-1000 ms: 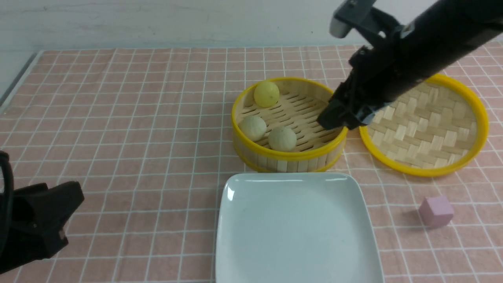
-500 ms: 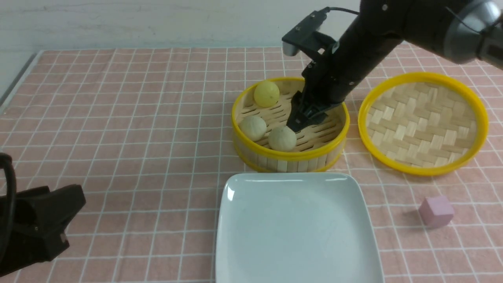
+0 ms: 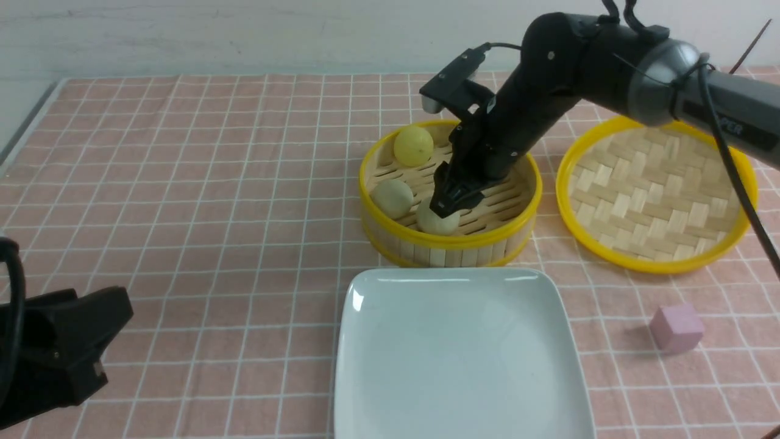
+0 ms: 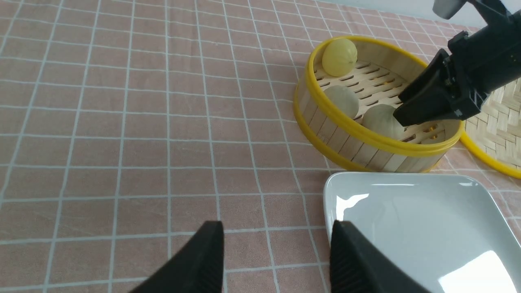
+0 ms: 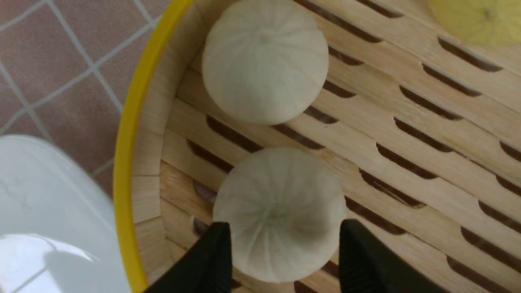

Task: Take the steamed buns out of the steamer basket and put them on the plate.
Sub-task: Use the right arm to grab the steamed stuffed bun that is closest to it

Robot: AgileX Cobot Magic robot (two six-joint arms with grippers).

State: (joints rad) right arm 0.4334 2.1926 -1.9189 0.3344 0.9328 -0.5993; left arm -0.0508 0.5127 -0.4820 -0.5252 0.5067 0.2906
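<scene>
Right gripper (image 3: 445,206) is down inside the steamer basket (image 3: 448,242), jaws wide and set either side of the near beige bun (image 5: 279,211). No squeeze is visible, and I cannot tell whether the pads touch it. I read this as lining up the first grasp: this bun lies closest to the plate (image 3: 457,366), so it is probably the shortest carry.

- The arm comes in steeply from above the far rim, presumably to clear the basket's upright wall.
- The second beige bun (image 3: 392,197) lies just beside the first, against the left wall. The yellow bun (image 3: 413,145) sits at the far wall, apart from both.
- All three are in the basket, and the plate is bare.
- Left gripper (image 4: 276,240) hangs low at the near left, well apart from the work, jaws open on nothing.
- The lid (image 3: 658,189) lies upturned to the basket's right, and a pink cube (image 3: 676,328) sits nearer, to the plate's right.

Surface: flat pink checked tablecloth (image 3: 213,183) with white grid lines. The plate's far edge lies just short of the basket.

Room: a plain pale wall (image 3: 244,30) runs behind the table. The light is even, with glare on the plate's glaze.
</scene>
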